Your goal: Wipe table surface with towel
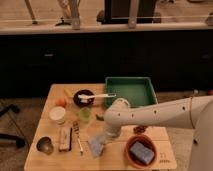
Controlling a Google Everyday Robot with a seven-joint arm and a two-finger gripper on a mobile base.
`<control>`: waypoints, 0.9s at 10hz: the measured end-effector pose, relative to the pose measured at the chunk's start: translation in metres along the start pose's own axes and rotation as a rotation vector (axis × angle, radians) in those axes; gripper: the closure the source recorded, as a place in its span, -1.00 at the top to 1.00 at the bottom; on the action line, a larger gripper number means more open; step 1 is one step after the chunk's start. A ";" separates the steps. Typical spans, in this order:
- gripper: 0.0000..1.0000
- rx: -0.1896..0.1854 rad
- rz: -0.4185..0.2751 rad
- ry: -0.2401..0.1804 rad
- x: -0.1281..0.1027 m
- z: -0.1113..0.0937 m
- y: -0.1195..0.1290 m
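Observation:
A crumpled pale grey-blue towel [97,144] lies on the wooden table [55,160], near the front middle. My white arm reaches in from the right. Its gripper [106,135] points down at the towel's upper right edge, right over it or touching it. The arm's wrist hides the gripper's tip.
A green tray [131,90] stands at the back right. A dark bowl with a white spoon [85,96], an orange [61,102], a white cup [57,114], a green cup [85,114], utensils [78,136], a metal bowl [45,145] and a brown bowl holding a blue sponge [141,152] surround the towel.

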 end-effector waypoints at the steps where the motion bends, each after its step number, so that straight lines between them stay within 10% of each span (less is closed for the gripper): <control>1: 0.24 0.000 -0.012 -0.009 -0.003 0.001 0.000; 3: 0.55 0.005 -0.029 -0.020 -0.009 0.002 -0.002; 9: 0.60 0.012 -0.085 -0.030 -0.031 0.010 -0.004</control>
